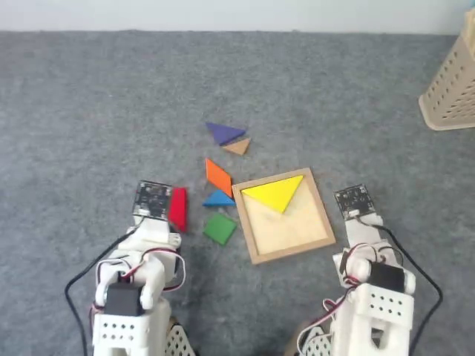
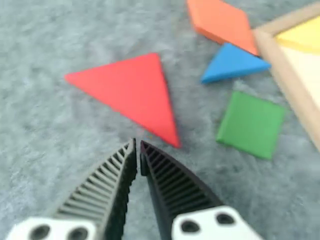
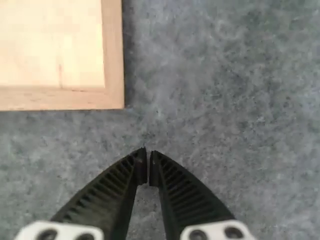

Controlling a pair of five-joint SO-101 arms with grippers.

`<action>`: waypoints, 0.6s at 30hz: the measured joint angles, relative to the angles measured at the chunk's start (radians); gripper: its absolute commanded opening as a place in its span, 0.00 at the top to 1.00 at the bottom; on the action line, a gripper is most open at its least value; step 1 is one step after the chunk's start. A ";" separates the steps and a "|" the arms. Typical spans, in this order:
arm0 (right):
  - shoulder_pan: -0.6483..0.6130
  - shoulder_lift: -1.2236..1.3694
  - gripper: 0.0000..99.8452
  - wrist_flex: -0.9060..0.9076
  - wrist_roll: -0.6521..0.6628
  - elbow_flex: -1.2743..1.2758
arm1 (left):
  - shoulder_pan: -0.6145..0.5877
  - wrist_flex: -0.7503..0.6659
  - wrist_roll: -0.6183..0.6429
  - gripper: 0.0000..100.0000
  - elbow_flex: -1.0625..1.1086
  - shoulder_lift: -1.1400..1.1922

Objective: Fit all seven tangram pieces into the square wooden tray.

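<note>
High view tray (image 1: 293, 222): centre-right, only yellow triangle (image 1: 276, 193) seated.
Left gripper (image 2: 137, 144): clenched empty beside red triangle (image 2: 133, 92), likely next pick.
Right gripper (image 3: 148, 153): clenched empty, parked off tray.

Indoor robot test bench, likely a lab or hobby room, grey carpet-like mat (image 1: 89, 111) as work surface, pale wall (image 1: 223, 13) behind, beige slotted basket (image 1: 453, 81) at the edge.

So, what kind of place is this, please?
Probably an indoor robot workbench, though I cannot be sure: grey carpet-like covering, the wooden tray set between the left arm and the right arm, and a beige slatted basket at the edge.
</note>
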 measured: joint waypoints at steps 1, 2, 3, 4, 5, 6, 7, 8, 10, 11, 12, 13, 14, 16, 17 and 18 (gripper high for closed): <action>0.000 -0.005 0.98 -0.002 0.000 0.003 | 0.020 0.000 0.000 0.99 0.000 0.000; 0.000 -0.006 0.98 -0.002 0.000 0.003 | 0.038 0.000 0.000 0.99 0.000 0.000; 0.000 -0.008 0.99 -0.002 0.000 0.003 | 0.054 0.000 0.000 0.99 0.000 0.000; 0.000 -0.008 0.99 -0.002 0.000 0.003 | 0.064 0.000 0.000 0.99 0.000 0.000; 0.000 -0.008 0.99 -0.002 0.000 0.003 | 0.077 0.000 0.000 0.99 0.000 0.000; -0.002 -0.008 0.99 -0.002 0.000 0.006 | 0.081 0.000 0.000 0.99 0.000 0.000; -0.002 -0.008 0.99 -0.002 0.000 0.006 | 0.077 0.000 0.000 0.99 0.000 0.000; -0.002 -0.008 0.99 -0.002 0.000 0.006 | 0.068 0.000 -0.002 0.99 0.000 0.000; -0.002 -0.009 0.99 -0.005 0.000 0.018 | 0.041 -0.014 -0.048 0.99 0.000 0.000; -0.002 -0.009 0.99 -0.011 0.000 0.020 | 0.028 -0.025 -0.110 0.99 -0.002 0.000; -0.002 -0.009 0.99 -0.012 0.000 0.020 | 0.014 -0.025 -0.187 0.99 -0.011 0.000; -0.002 -0.009 0.99 -0.015 0.000 0.021 | -0.005 -0.021 -0.273 0.99 -0.020 0.000; -0.002 -0.009 0.99 -0.017 0.000 0.021 | -0.028 -0.021 -0.361 0.99 -0.028 0.000; -0.002 -0.009 0.99 -0.018 0.000 0.029 | -0.095 -0.034 -0.493 0.99 -0.041 0.000; -0.002 -0.009 0.99 -0.020 0.000 0.032 | -0.133 -0.057 -0.509 0.99 -0.057 0.000; -0.002 -0.009 0.99 -0.020 0.003 0.032 | -0.172 -0.071 -0.516 0.99 -0.081 0.000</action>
